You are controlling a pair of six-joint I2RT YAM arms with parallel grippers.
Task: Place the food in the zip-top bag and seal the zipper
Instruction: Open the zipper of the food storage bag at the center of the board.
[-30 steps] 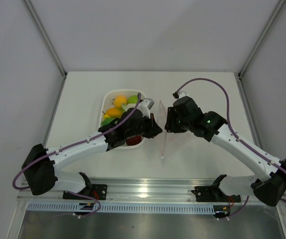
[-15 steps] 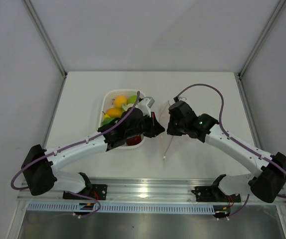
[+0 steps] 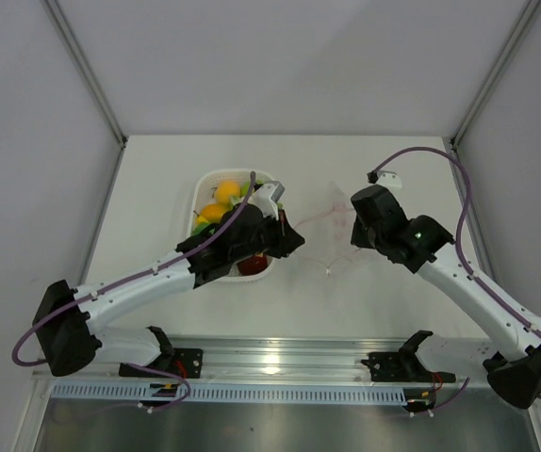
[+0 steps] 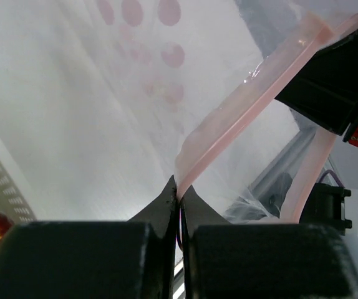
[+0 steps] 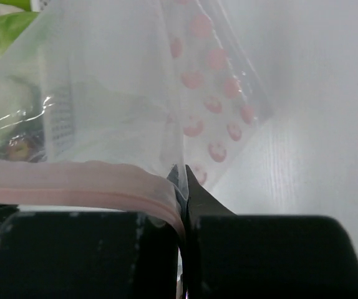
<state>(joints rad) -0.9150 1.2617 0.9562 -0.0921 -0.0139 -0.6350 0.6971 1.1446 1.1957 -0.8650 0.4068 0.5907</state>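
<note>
spanning left hand (image 4: 179,185), right hand (image 5: 182,172): zipper (image 4: 241,109)

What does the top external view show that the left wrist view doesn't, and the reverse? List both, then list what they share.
Only the top external view shows both arms whole, the right gripper holding the far end of the bag, and the orange-yellow fruits in the white basket. Only the left wrist view shows, close up, the left gripper with its fingertips shut on the pink zipper. Both show the clear zip-top bag and the dark red apple.
</note>
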